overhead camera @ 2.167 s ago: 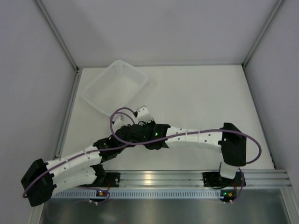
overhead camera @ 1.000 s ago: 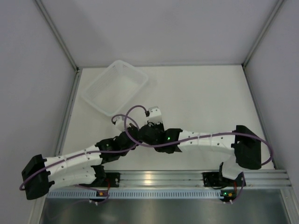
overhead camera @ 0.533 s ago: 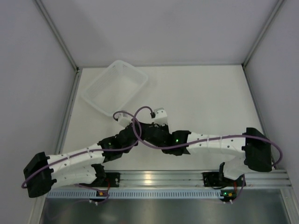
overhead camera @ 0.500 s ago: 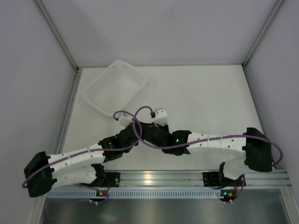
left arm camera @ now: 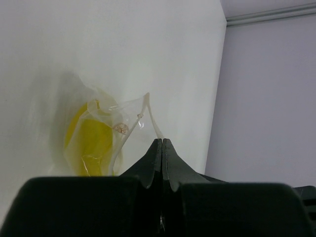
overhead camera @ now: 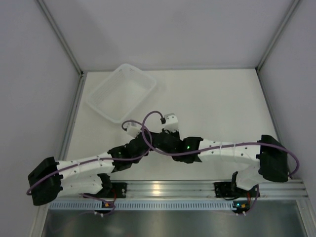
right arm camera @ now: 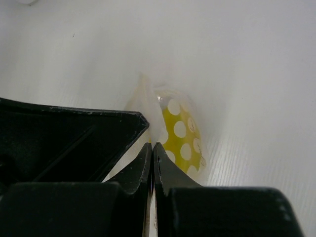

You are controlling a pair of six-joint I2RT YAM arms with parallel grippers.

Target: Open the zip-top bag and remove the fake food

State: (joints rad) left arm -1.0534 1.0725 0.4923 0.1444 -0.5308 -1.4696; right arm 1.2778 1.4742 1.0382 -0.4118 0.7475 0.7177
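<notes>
Two grippers: the left gripper [left arm camera: 162, 146] and the right gripper [right arm camera: 152, 150] each have their fingers pressed together, pinching a thin lip of the bag [left arm camera: 126, 116].
Bag: it sits just beyond both sets of fingertips, with its mouth edge caught between them.
Food: the yellow food [left arm camera: 91, 140] is inside the bag, ahead and left of the left fingers.
Step in hand: we judge this to be parting the mouth. We should draw the lips in opposite directions, slowly and firmly, so the slick plastic does not slip.
Arm pose: both arms reach inward and the wrists meet nose to nose, low over the table [overhead camera: 212, 98].
</notes>
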